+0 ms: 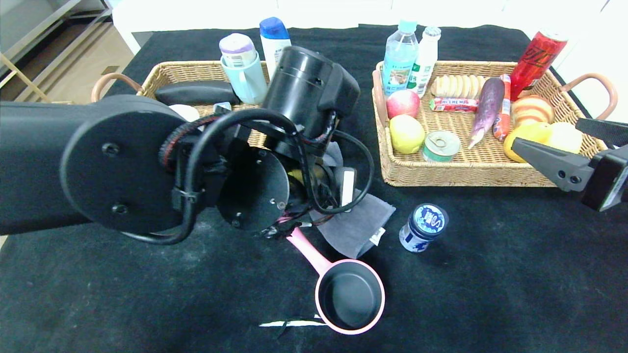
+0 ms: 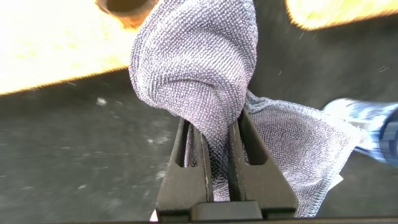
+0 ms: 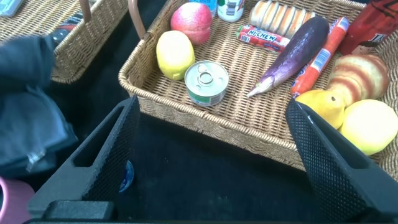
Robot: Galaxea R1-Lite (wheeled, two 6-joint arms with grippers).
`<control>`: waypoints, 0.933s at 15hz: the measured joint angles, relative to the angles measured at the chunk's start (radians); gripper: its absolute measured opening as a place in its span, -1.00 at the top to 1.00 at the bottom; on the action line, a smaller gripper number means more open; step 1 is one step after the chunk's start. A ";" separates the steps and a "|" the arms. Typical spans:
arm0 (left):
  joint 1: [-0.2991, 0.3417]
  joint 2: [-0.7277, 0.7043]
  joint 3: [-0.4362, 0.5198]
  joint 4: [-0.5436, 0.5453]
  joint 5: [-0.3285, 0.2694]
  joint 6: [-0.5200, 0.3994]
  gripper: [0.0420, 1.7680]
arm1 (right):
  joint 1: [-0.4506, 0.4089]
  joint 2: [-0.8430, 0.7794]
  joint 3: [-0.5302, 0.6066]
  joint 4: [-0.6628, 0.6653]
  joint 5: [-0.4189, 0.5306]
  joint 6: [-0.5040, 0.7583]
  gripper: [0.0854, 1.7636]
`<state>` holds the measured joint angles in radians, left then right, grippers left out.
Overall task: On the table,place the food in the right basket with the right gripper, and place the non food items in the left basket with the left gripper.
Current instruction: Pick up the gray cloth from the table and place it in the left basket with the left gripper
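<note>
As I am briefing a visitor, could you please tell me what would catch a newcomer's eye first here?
The left gripper near the table's middle is shut on a grey cloth. Beside it a pink saucepan and a blue jar sit on the black table. The open right gripper hovers by the crowded right basket.

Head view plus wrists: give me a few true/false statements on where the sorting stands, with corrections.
1. The left gripper is shut on the grey cloth. True.
2. The green-label tin lies in the right basket. True.
3. The blue jar is in the right basket. False: it stands on the table.
4. The right gripper holds the tin. False: it is open and empty.
5. The pink saucepan is in the left basket. False: it sits on the table.
</note>
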<state>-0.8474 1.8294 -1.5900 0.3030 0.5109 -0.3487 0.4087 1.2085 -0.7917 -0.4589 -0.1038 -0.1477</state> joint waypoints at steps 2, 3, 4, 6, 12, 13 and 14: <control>0.004 -0.033 -0.002 -0.003 0.000 0.024 0.76 | 0.000 0.000 0.000 0.000 0.000 0.000 -0.94; 0.009 -0.045 -0.005 -0.005 0.000 0.032 0.76 | 0.000 0.000 0.000 0.000 0.000 0.000 -0.94; 0.015 -0.054 -0.012 -0.005 0.000 0.037 0.76 | 0.000 0.000 0.001 0.001 0.000 0.000 -0.94; 0.038 -0.064 -0.036 -0.005 0.000 0.052 0.76 | 0.004 0.000 0.002 0.001 -0.001 0.000 -0.94; 0.182 -0.053 -0.188 -0.008 -0.049 0.112 0.76 | 0.007 0.006 0.005 0.001 -0.001 0.000 -0.94; 0.208 -0.045 -0.207 -0.008 -0.057 0.119 0.76 | 0.007 0.006 0.005 0.001 -0.001 0.000 -0.94; 0.234 -0.038 -0.224 -0.008 -0.071 0.129 0.76 | 0.007 0.007 0.005 0.000 -0.001 0.000 -0.94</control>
<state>-0.6134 1.7915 -1.8140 0.2947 0.4400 -0.2202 0.4155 1.2151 -0.7866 -0.4589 -0.1053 -0.1477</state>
